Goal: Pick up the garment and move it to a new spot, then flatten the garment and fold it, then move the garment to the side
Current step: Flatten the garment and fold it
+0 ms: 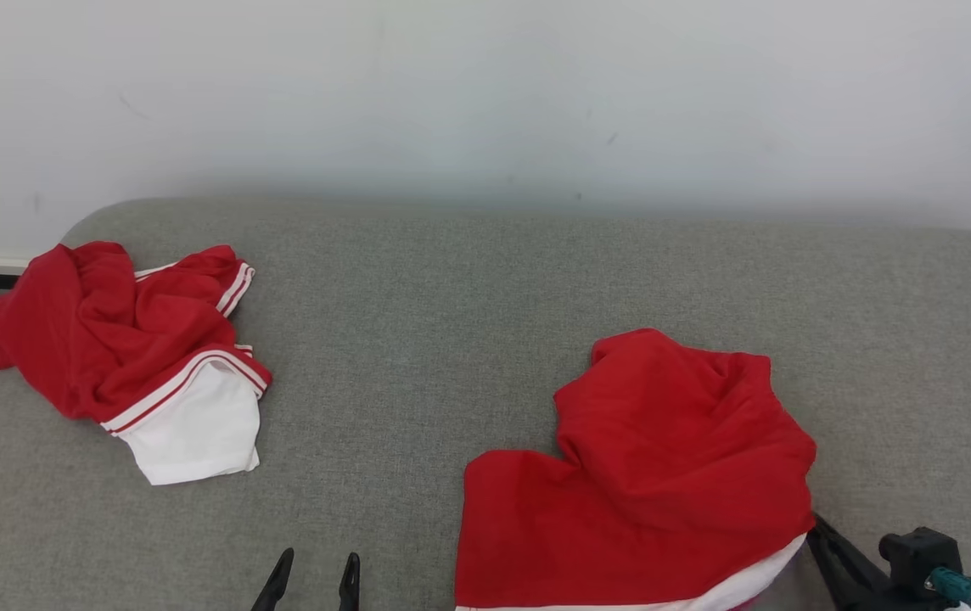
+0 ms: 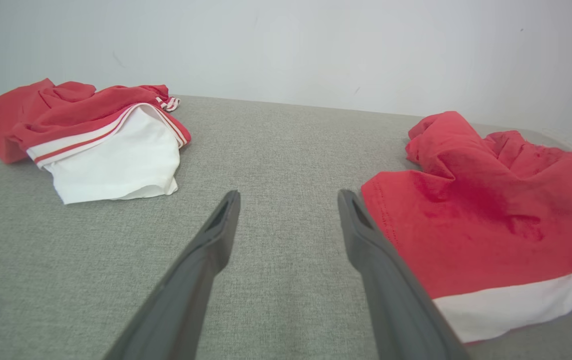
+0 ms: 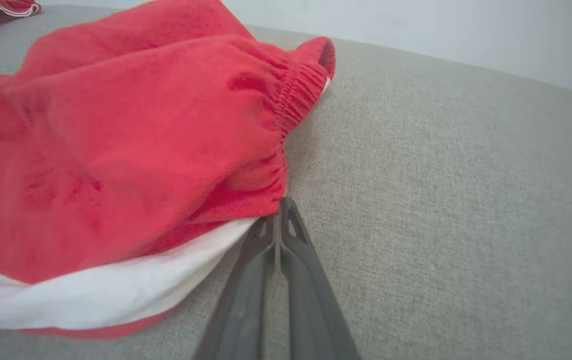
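The garment (image 1: pixel 664 458), red shorts with a white band along one edge, lies crumpled on the grey cushion at the front right. It also shows in the left wrist view (image 2: pixel 491 210) and in the right wrist view (image 3: pixel 116 150). My right gripper (image 1: pixel 815 522) is at its right front corner, by the gathered waistband. There its fingers are pressed together (image 3: pixel 281 207), pinching the cloth's edge where red meets white. My left gripper (image 1: pixel 313 568) stands open (image 2: pixel 288 197) over bare cushion left of the garment, with nothing between its fingers.
A second red and white garment (image 1: pixel 120 348) lies bunched at the far left of the grey cushion (image 1: pixel 468 322), near its edge. A pale wall rises behind the cushion. Bare fabric stretches between the two garments.
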Motion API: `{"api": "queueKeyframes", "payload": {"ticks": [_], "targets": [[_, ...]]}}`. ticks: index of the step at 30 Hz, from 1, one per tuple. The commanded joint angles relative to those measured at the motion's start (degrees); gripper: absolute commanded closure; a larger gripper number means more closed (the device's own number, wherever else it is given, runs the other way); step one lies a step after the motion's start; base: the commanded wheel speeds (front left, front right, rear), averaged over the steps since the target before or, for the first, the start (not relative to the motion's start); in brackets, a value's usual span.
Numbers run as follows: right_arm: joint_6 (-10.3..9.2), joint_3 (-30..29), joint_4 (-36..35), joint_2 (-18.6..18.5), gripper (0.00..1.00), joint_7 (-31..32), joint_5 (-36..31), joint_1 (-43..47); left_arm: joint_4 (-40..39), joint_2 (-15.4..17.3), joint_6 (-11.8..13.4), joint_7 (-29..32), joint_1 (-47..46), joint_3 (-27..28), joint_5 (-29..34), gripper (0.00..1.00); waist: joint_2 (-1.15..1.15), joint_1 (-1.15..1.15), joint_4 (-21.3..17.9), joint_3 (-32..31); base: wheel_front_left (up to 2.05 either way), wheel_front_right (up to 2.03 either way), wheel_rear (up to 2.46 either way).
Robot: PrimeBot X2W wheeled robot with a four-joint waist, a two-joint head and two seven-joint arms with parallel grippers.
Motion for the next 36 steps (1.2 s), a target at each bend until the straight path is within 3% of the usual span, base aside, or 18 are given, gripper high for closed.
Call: {"api": "queueKeyframes", "payload": {"ticks": [1, 10, 17, 25, 31, 36], "targets": [[-0.15, -0.8, -0.6, -0.2, 1.0, -0.5, -0.6, 0.7, -0.2, 0.0, 0.3, -0.2, 0.5, 0.0, -0.3, 0.0, 0.0, 0.0, -0.2, -0.2, 0.0, 0.0, 0.0], [-0.15, -10.4, -13.9, 3.4, 1.0, 0.2, -7.4, 11.7, -0.3, 0.0, 0.4, -0.2, 1.0, -0.1, -0.4, 0.0, 0.0, 0.0, -0.7, -0.4, 0.0, 0.0, 0.0], [-0.16, -12.2, -25.0, 5.8, 1.0, 9.0, -15.0, 19.0, -0.3, 0.0, 0.3, -0.2, 1.2, 0.3, -0.3, 0.0, 0.0, 0.0, -1.1, -0.4, 0.0, 0.0, 0.0], [-0.16, -18.5, -30.9, 6.4, 1.0, 15.8, -24.3, 22.2, -0.3, 0.0, 0.1, -0.2, 0.9, 0.4, -0.2, 0.0, 0.0, 0.0, -1.8, -0.1, 0.0, 0.0, 0.0], [-0.16, -17.0, -33.7, 5.4, 1.0, 17.8, -26.6, 19.5, -0.1, 0.0, 0.1, -0.2, 0.1, -0.3, -0.5, 0.0, 0.0, 0.0, -1.4, 0.4, 0.0, 0.0, 0.0], [-0.16, -11.1, -32.0, 2.7, 1.0, 19.6, -26.6, 12.5, 0.2, 0.0, 0.3, -0.2, -0.8, -1.5, -0.6, 0.0, 0.0, 0.0, 0.1, 0.9, 0.0, 0.0, 0.0]]}}
